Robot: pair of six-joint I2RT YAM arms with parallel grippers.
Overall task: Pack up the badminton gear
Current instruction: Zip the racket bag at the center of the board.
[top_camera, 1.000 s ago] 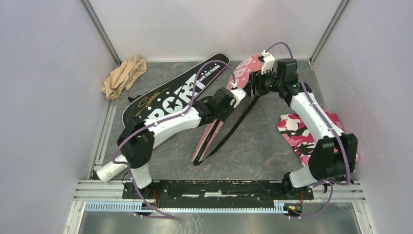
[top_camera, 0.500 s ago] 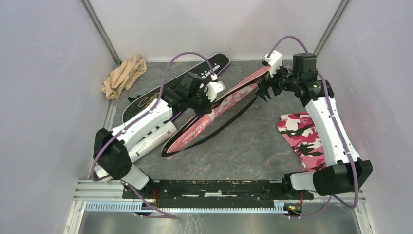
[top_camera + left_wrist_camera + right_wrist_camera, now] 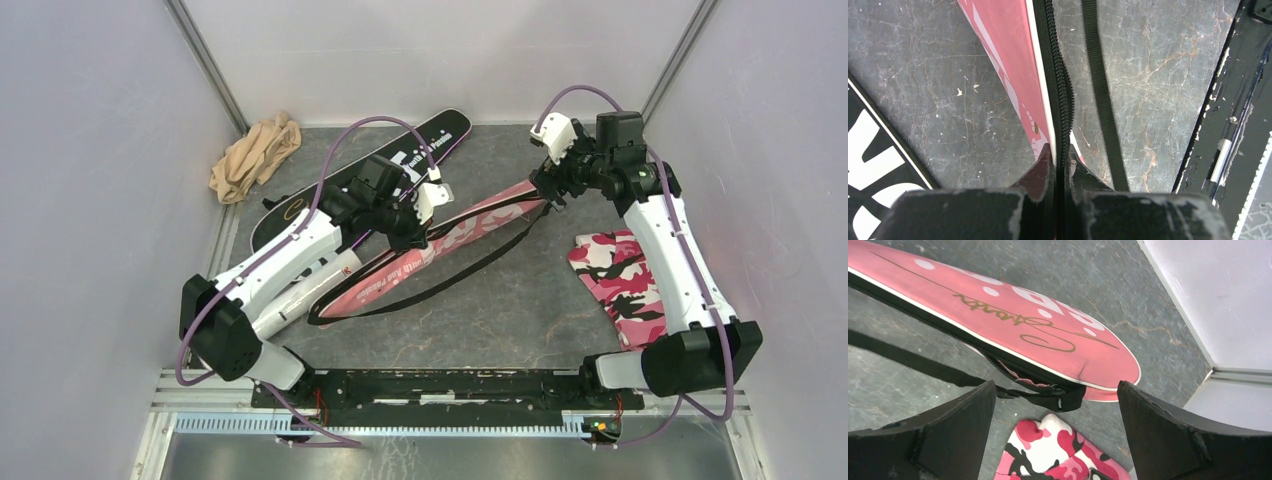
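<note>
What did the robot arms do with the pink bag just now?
The left fingers stayed pinched on the zipper edge of the pink racket-shaped bag and dragged its near end to the left, so it stands more on its edge. The right fingers opened a little wider beside its far end. The black racket-shaped bag, beige cloth and pink camouflage cloth didn't move.

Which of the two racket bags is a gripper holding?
The pink bag: the left gripper is shut on its zipper edge. The black bag lies flat with no gripper on it.
</note>
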